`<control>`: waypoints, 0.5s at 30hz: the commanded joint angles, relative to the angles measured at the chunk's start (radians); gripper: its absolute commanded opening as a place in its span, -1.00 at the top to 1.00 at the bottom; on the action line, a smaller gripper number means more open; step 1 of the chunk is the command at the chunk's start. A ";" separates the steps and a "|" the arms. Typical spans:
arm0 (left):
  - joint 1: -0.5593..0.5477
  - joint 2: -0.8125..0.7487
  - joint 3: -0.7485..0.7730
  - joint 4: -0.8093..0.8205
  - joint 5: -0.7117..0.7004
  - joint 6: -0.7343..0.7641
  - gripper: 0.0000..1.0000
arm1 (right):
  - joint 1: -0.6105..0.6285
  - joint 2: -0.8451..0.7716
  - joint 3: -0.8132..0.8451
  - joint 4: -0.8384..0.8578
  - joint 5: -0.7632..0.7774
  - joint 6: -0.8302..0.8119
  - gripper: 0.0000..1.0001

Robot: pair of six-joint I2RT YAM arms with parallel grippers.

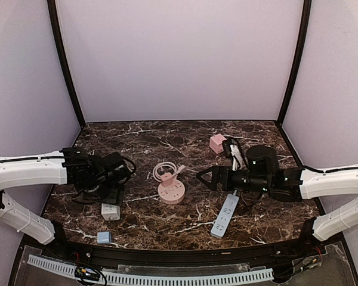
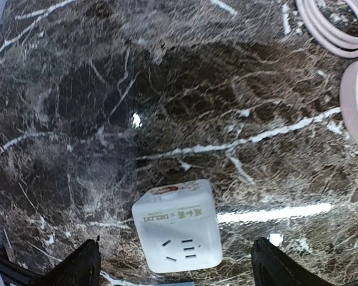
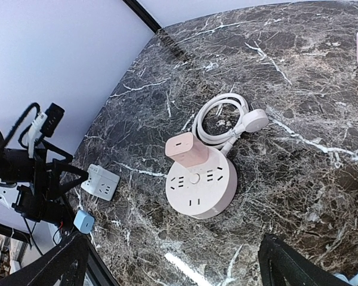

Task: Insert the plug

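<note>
Step prob. reach/grasp, white cube not inserted yet. plug (image 3: 188, 150) upright in round strip (image 3: 201, 185), mid-table. R claw (image 3: 174, 238) wide open, empty, near strip, facing it. L claw (image 2: 176, 243) open, empty, above white cube (image 2: 178, 229). Next: lower L claw, close on white cube; check plug seated flush.

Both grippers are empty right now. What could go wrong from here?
1. The pink adapter stands on the round pink socket hub; full seating is unclear, so a knock might tip it.
2. The open right gripper could snag the coiled white cable beside the hub.
3. The open left gripper, over the white cube socket, might shove it.
</note>
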 commanded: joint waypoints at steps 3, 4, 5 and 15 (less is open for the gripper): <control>-0.007 -0.037 -0.174 0.080 0.085 -0.134 -0.75 | 0.015 0.030 0.040 0.033 0.013 -0.015 -0.97; -0.007 -0.040 -0.200 0.096 0.099 -0.138 -0.73 | 0.016 0.032 0.041 0.032 0.013 -0.015 -0.97; -0.007 -0.040 -0.212 0.137 0.111 -0.140 -0.73 | 0.016 0.032 0.042 0.031 0.014 -0.015 -0.97; -0.007 0.051 -0.257 0.278 0.147 -0.117 -0.52 | 0.016 0.020 0.038 0.025 0.013 -0.017 -0.97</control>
